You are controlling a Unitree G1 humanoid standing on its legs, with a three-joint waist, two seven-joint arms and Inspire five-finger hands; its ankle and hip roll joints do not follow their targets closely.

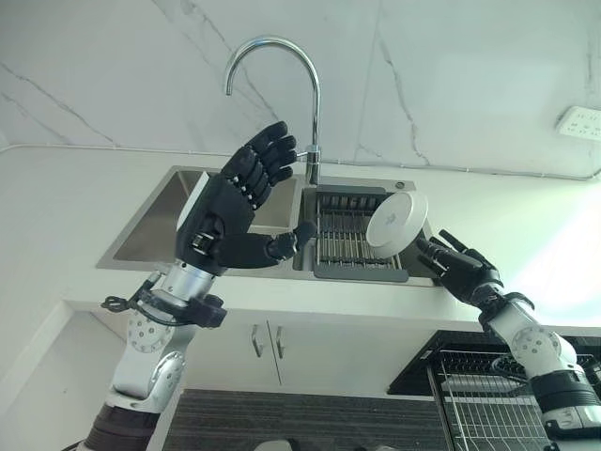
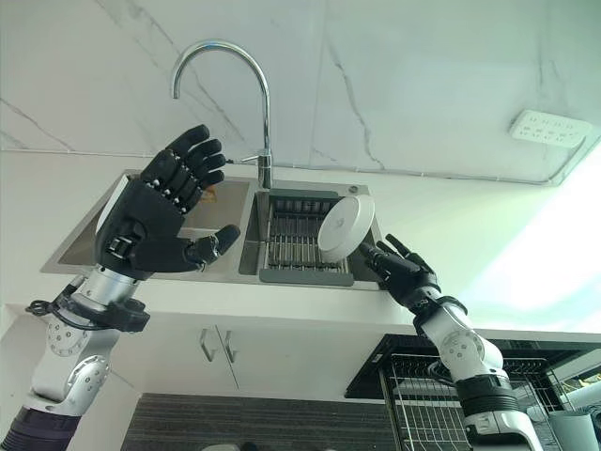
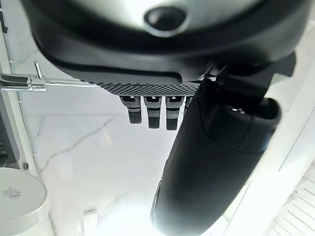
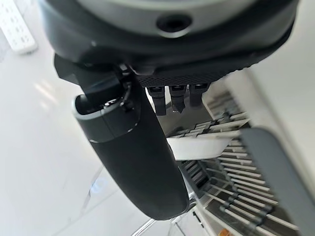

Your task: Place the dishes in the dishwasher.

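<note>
A white round dish (image 1: 396, 219) stands on edge in the dark drying rack (image 1: 344, 246) in the sink's right basin, its underside facing me. My right hand (image 1: 460, 268) reaches in from the lower right, open, with its fingertips (image 1: 429, 250) right at the dish's lower edge; I cannot tell whether they touch. The right wrist view shows the dish (image 4: 197, 146) just past its straight fingers (image 4: 177, 98). My left hand (image 1: 230, 202) is raised in front of the left basin, open and holding nothing. The dish (image 3: 17, 202) also shows in the left wrist view.
A tall chrome tap (image 1: 282, 56) rises between the two basins of the steel sink (image 1: 155, 225). The dishwasher's wire rack (image 1: 479, 404) is pulled out at lower right. White cabinet doors (image 1: 263, 343) sit below the counter. A wall socket (image 1: 580, 122) is at upper right.
</note>
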